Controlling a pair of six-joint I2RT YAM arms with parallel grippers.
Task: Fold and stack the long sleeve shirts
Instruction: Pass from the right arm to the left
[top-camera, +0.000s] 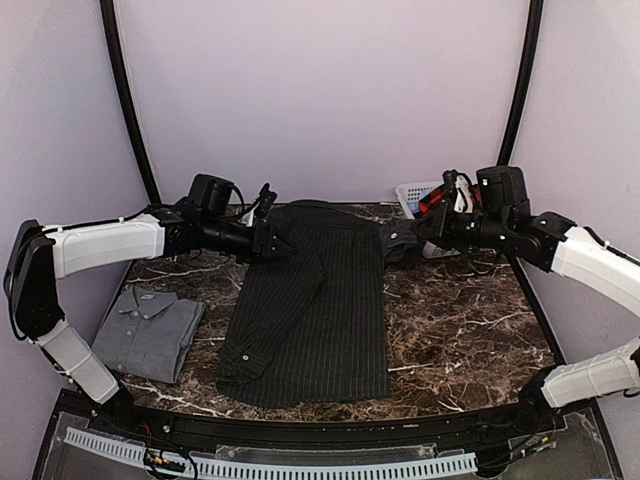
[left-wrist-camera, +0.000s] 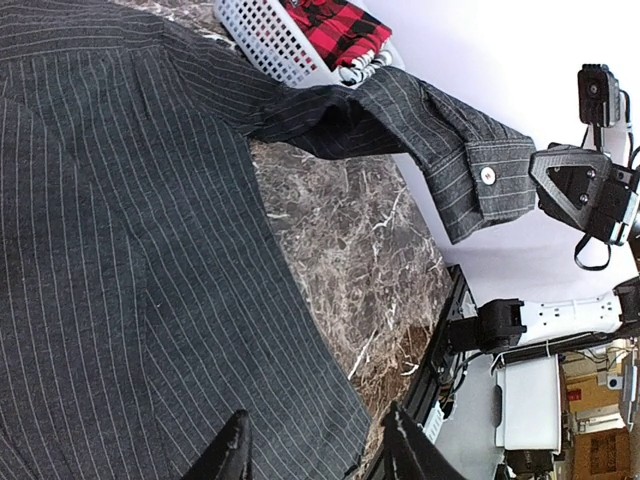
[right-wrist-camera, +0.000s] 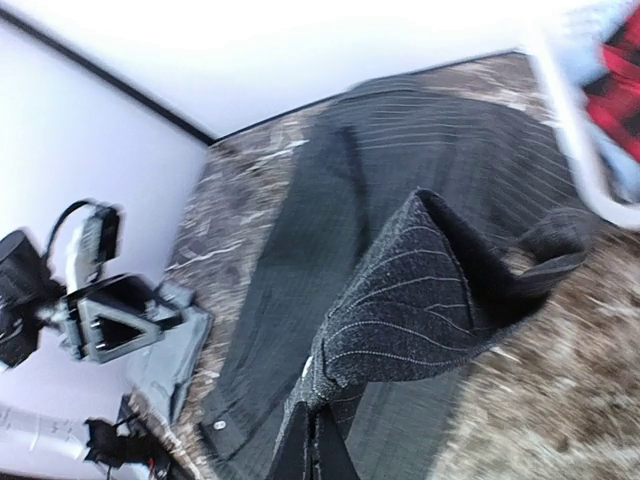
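Note:
The black pinstriped long sleeve shirt (top-camera: 310, 320) lies spread on the marble table, its left sleeve folded across the body. My right gripper (top-camera: 418, 236) is shut on the cuff of the other sleeve (right-wrist-camera: 420, 290) and holds it raised off the table at the back right; the buttoned cuff (left-wrist-camera: 480, 175) hangs in the air. My left gripper (left-wrist-camera: 318, 455) hovers open over the shirt's body near its upper left, with the fingertips (left-wrist-camera: 232, 452) apart above flat cloth. A grey shirt (top-camera: 150, 330) lies folded at the front left. A red-and-black plaid shirt (top-camera: 438, 200) sits in the basket.
A white slatted basket (top-camera: 412, 194) stands at the back right corner, close behind the right gripper. Bare marble (top-camera: 460, 330) lies to the right of the pinstriped shirt. The table's black front rail (top-camera: 300, 430) runs along the near edge.

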